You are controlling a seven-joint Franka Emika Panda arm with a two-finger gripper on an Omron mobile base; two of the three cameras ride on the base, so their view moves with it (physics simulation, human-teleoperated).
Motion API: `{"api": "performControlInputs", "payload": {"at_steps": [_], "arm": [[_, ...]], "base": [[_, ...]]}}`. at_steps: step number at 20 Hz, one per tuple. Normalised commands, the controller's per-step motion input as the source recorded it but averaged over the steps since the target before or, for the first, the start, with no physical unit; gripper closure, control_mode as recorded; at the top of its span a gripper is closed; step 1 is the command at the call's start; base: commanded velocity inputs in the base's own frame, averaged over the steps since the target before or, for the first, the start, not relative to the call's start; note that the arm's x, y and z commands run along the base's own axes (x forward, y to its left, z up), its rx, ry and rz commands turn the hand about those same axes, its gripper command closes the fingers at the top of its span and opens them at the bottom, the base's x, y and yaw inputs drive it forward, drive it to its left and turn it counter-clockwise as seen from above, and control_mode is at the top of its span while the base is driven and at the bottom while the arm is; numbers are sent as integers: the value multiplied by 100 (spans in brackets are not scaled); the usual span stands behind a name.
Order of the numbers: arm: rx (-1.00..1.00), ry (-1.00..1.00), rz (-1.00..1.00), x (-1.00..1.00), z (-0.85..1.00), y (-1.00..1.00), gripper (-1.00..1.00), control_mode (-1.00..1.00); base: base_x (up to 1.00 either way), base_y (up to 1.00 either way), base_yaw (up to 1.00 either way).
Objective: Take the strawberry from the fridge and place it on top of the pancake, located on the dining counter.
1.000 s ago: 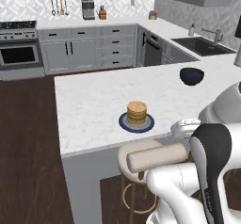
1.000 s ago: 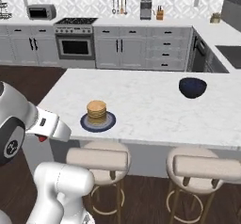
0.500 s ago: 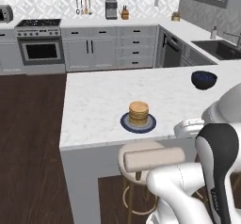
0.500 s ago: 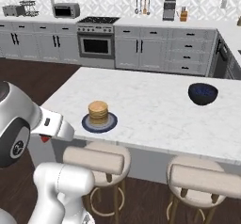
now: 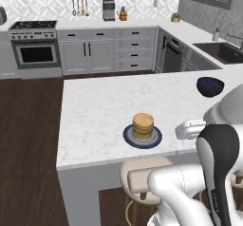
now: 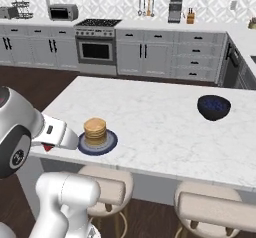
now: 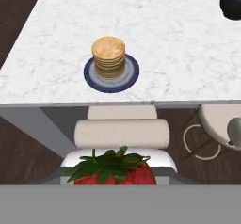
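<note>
— Right, where's the strawberry [image 7: 116,172]?

— In my hand view it sits right at the bottom edge, red body with green leaves on top, held in the tool [image 7: 116,178]. The tool is closed on it. From the right base view I catch a bit of red [image 6: 48,147] under the white hand, just off the near left corner of the bench [image 6: 165,132].

— And the pancake [image 5: 143,126]?

— I see the golden stack upright on its dark blue plate [image 5: 128,136], near the front edge of the white marble bench. In the hand view the stack lies ahead of the berry, well apart from it, with a tan stool [image 7: 121,132] between them, below the bench edge.

— So the berry is not over the plate?

— No. I have it out past the bench's front edge, above the stools.

— Anything else on the bench?

— A dark blue bowl [image 6: 213,107], well off to the right of the plate. Behind the bench I can see the grey cabinets [image 5: 102,54] and the oven [image 5: 34,53] along the back wall.
</note>
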Motion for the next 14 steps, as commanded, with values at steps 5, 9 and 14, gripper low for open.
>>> {"api": "performControlInputs", "payload": {"at_steps": [5, 9, 14], "arm": [[0, 0, 0, 0, 0, 0, 100, 100], [0, 0, 0, 0, 0, 0, 100, 100], [0, 5, 0, 50, 3, 12, 100, -100]], "base": [[45, 14, -7], [39, 23, -3], [8, 3, 0]]}}
